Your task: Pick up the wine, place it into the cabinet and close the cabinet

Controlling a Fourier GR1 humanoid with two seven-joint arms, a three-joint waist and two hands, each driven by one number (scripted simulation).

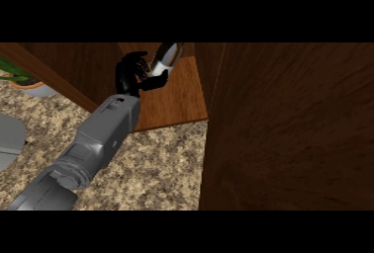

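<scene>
Head view, single frame.

Wine bottle [165,55]: light silvery-grey body with a pale highlight along its length, darker toward the upper end where the frame's top band cuts it off. Only a short stretch of it shows; cannot tell cap or label. Long axis tilted, running from about 7 o'clock at its lower end to 1 o'clock at its upper end. Lower end sits beside the hand; upper end points away from the robot, into the cabinet's interior.

Location: bottle is at 12 o'clock in the view, over the wooden cabinet shelf [174,101], inside the opening. Cannot tell whether its base touches the shelf.

Left hand [137,74]: black fingers half-curled beside the bottle's lower part at its 9 o'clock side, thumb on the near side; hand is not closed on the bottle. Grey forearm [102,133] runs from 7 o'clock up to the hand, crossing the shelf's front edge.

Cabinet door [288,128]: large dark wood panel filling the view from 1 to 5 o'clock, standing open, just beside the shelf's 3 o'clock edge.

Speckled counter [157,168] at 6 o'clock. Potted plant [22,79] at 9 to 10 o'clock, partly behind the cabinet's wooden side wall. Grey object [9,141] at 8 o'clock, cut off by the edge.

Right hand does not show.
</scene>
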